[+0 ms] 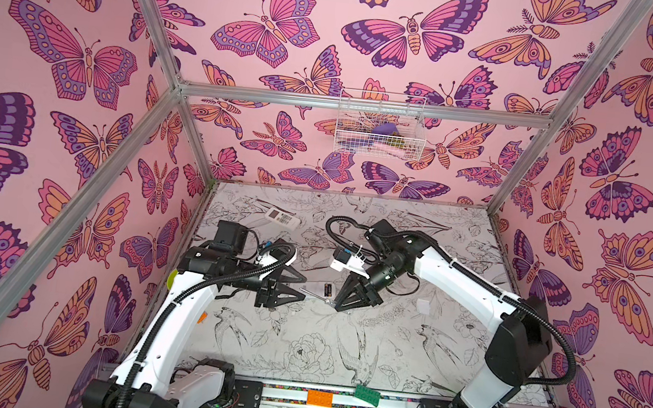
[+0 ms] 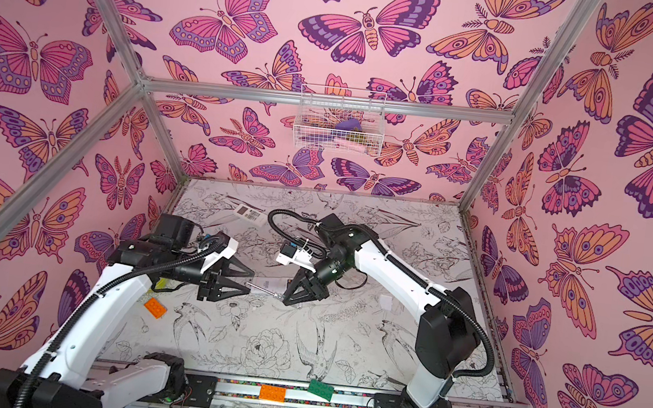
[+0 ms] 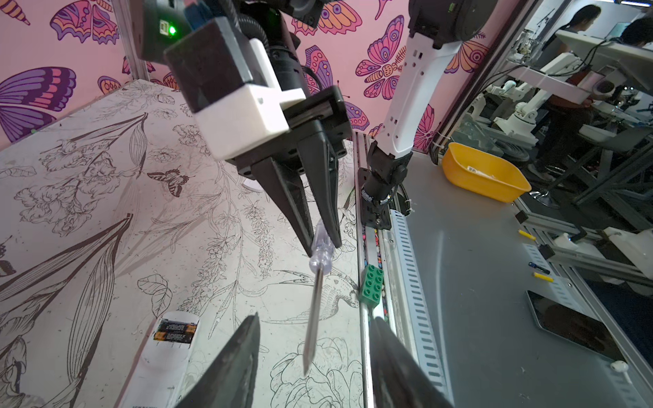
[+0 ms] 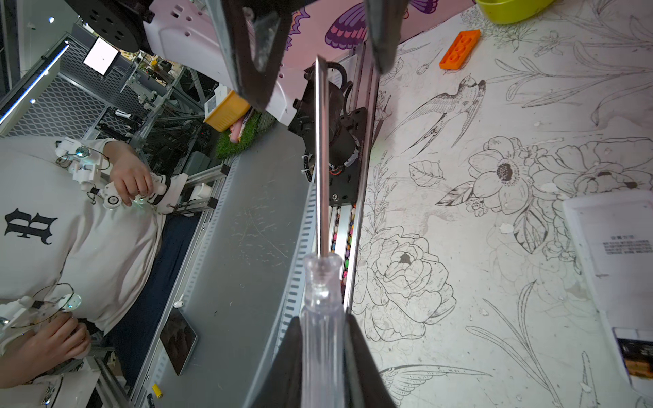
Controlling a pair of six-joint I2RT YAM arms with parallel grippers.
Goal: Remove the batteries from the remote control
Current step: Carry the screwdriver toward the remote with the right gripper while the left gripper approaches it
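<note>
Right gripper (image 3: pixel 323 243): clamped on the screwdriver (image 4: pixel 322 275), gripping its clear plastic handle.
Left gripper (image 3: pixel 314 318): black tapered jaws parted around the thin steel shaft.
Batteries (image 3: pixel 175 332): black cylinders seated in the white remote (image 3: pixel 159 367).

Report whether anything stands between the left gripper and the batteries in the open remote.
The batteries lie uncovered in the open compartment of the remote. The one thing in the way is the screwdriver that the right gripper holds: its shaft reaches between the fingers of the open left gripper, so it would likely have to clear first.
</note>
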